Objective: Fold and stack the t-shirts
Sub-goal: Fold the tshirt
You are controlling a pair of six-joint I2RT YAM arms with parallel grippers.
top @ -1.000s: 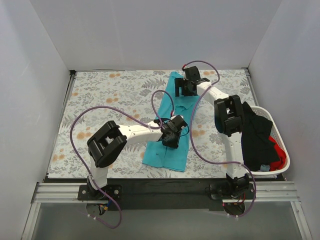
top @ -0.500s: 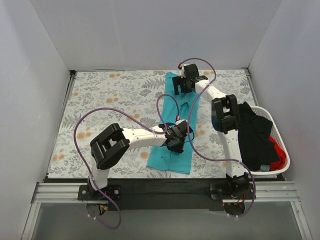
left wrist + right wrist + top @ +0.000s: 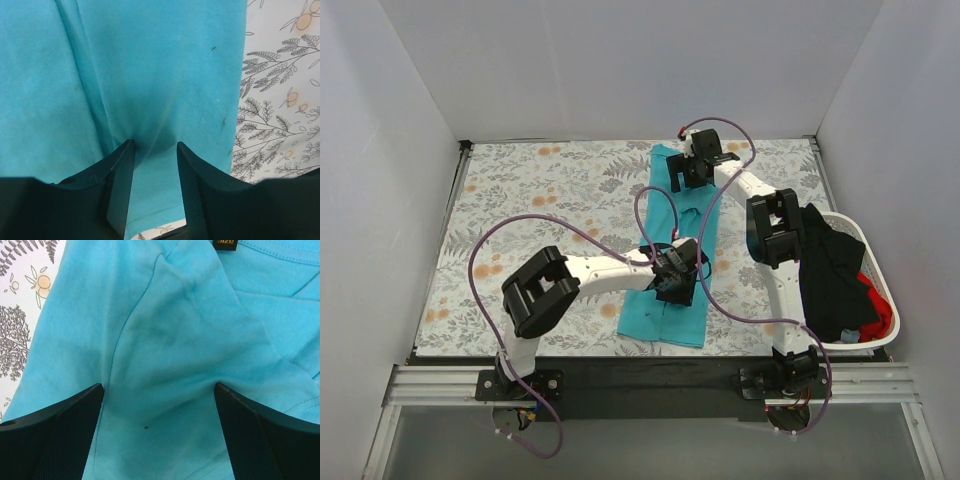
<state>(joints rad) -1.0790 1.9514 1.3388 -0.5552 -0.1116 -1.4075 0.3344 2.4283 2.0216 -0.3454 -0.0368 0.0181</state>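
The left end effector [image 3: 155,145] has its two fingers drawn in to a narrow gap, and the teal t-shirt [image 3: 662,322] lies beneath them, not held, with creases running into that gap. It sits on the near part of the shirt, not far from the near edge of the worktop [image 3: 520,200]. The right end effector [image 3: 159,386] stands with its fingers wide apart, both tips on the same shirt near its collar, close to the far edge. A small black label [image 3: 226,244] inside the collar reads "size" in yellow letters; no other writing can be read.

The shirt lies as a long narrow strip from the far edge to the near edge, right of centre, on the flowered cloth [image 3: 280,100]. At the right edge a white basket [image 3: 852,224] holds a black t-shirt [image 3: 830,275] and a red t-shirt [image 3: 882,316].

Compared with a second ago, the shirt's near end has slid to the right, so the strip lies straighter, and the left arm has swung with it. The last half second shows almost no change.
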